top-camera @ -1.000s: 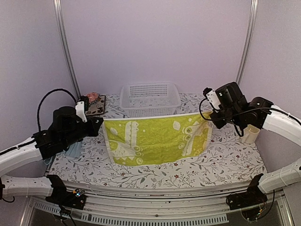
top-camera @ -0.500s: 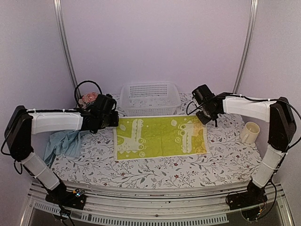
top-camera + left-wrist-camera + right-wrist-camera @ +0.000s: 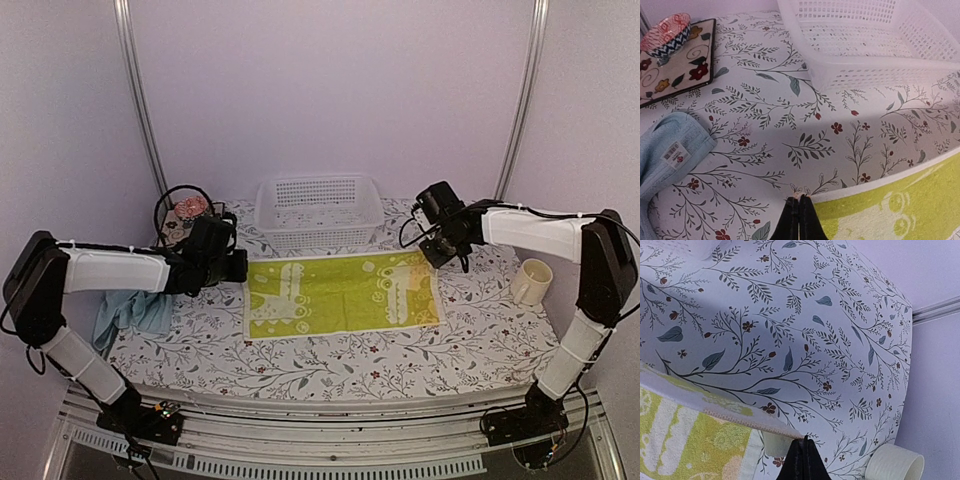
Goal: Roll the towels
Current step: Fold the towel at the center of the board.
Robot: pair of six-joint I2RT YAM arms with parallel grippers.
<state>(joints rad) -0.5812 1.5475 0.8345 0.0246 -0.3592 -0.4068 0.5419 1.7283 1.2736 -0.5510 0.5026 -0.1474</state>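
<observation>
In the top view, the yellow-green towel was spread out in the middle of the frame, its far edge held up off the floral-covered table by both grippers, just below the white basket. The left gripper sat at the towel's upper left corner and the right gripper at its upper right corner. The light blue towel lay crumpled at the left of the frame, under the left arm. A dark floral mat with a red bowl was at the upper left, and a cream cup stood at the right.

In the left wrist view, the left gripper at the bottom centre had its fingers pressed together, pinching the white-edged corner of the yellow-green towel, which filled the lower right. The light blue towel showed at the left edge, the mat and bowl at the upper left, and the basket at the upper right.

In the right wrist view, the right gripper at the bottom centre was likewise closed on a corner of the yellow-green towel, whose edge rose off the table in the lower left. The cup was at the lower right.
</observation>
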